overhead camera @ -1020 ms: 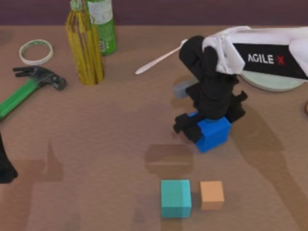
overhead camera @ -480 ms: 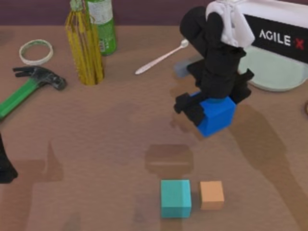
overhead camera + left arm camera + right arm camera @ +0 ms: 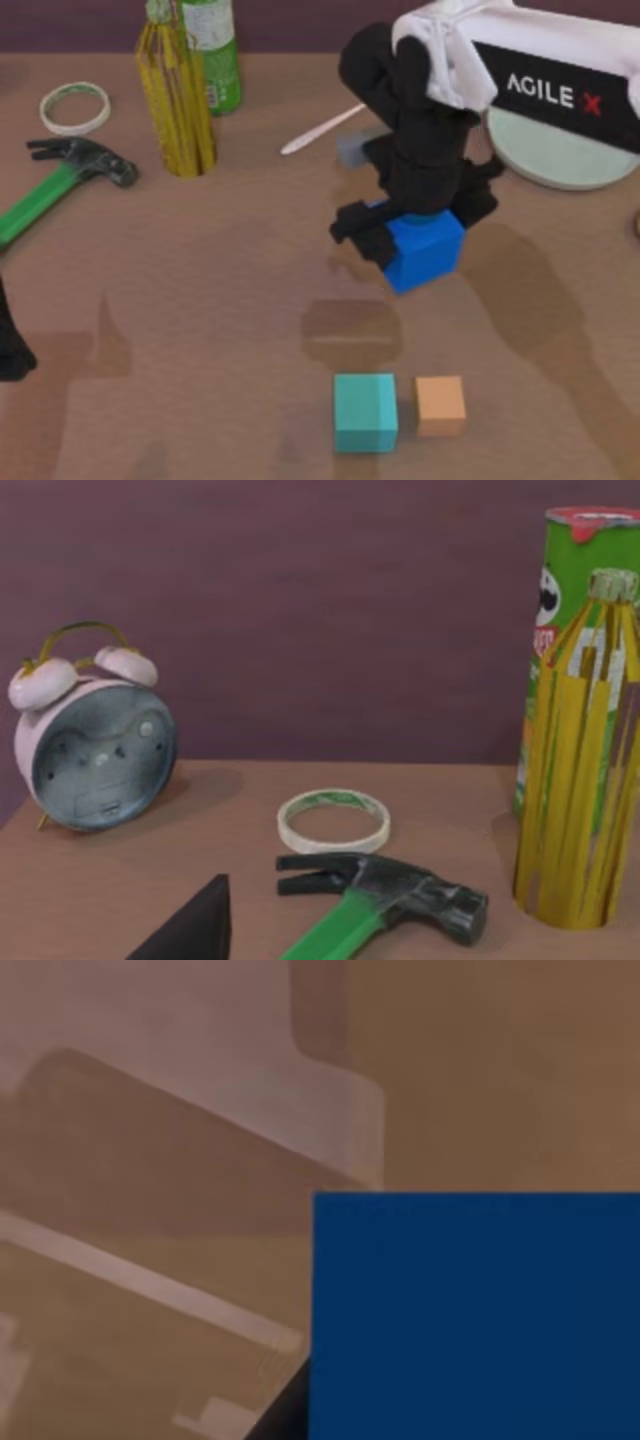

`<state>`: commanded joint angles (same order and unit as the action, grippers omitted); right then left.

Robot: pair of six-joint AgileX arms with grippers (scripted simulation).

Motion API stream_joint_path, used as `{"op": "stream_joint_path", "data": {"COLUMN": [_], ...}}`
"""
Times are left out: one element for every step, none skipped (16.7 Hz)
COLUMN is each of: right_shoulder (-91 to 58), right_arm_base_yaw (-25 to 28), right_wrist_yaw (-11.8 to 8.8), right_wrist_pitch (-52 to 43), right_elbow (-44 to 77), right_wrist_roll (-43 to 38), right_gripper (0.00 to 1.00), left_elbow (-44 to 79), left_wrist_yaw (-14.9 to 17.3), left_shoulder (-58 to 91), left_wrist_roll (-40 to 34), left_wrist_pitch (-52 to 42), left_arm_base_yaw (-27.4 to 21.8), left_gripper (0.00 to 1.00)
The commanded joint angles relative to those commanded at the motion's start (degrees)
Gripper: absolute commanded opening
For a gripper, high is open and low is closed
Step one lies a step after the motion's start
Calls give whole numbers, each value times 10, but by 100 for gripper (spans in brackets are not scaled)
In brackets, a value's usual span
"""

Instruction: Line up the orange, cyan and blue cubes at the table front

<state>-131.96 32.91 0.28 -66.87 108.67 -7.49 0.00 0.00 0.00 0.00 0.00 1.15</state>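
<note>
My right gripper (image 3: 418, 222) is shut on the large blue cube (image 3: 425, 252) and holds it above the table (image 3: 200, 300), right of the middle. The cube's shadow falls on the wood in front of it. In the right wrist view the blue cube (image 3: 475, 1315) fills the lower right corner. The cyan cube (image 3: 365, 411) and the small orange cube (image 3: 440, 405) sit side by side near the table's front edge, the orange one to the right. My left gripper (image 3: 10, 345) stays parked at the far left edge.
A green-handled hammer (image 3: 60, 175), a tape roll (image 3: 75, 108), a yellow bottle (image 3: 177, 95) and a green can (image 3: 212, 50) stand at the back left. A white spoon (image 3: 320, 128), a grey block (image 3: 352, 150) and a pale plate (image 3: 560, 150) lie behind the right arm. An alarm clock (image 3: 95, 745) shows in the left wrist view.
My right gripper has raised the blue cube off the table and carried it leftward. The cyan and orange cubes and the left arm have not moved.
</note>
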Motion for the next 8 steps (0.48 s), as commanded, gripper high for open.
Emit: {"op": "stream_joint_path", "data": {"right_shoulder": [-4,-8,-11,-15,-18,-22,-25,-28], "right_arm_base_yaw": [17,36,56,77,99,121,143,164], "right_wrist_yaw": [0,1,1,1,1,1,1,1], "right_wrist_pitch": [-5,-10,-16,-22,-28,-35,-41,-47], "right_elbow": [8,16,24,32,39,47,54,62], "right_wrist_roll": [-30,-64,-102,-144,-190,-238,-286,-334], "right_gripper": [0,0,0,0,0,0,0,0], "left_elbow": [0,0,0,0,0,0,0,0], "left_wrist_yaw": [0,0,0,0,0,0,0,0], "left_shoulder": [0,0,0,0,0,0,0,0], "left_wrist_roll": [0,0,0,0,0,0,0,0], "left_wrist_pitch": [0,0,0,0,0,0,0,0], "left_arm_base_yaw": [0,0,0,0,0,0,0,0], "left_gripper": [100,100,100,100,100,100,100,100]}}
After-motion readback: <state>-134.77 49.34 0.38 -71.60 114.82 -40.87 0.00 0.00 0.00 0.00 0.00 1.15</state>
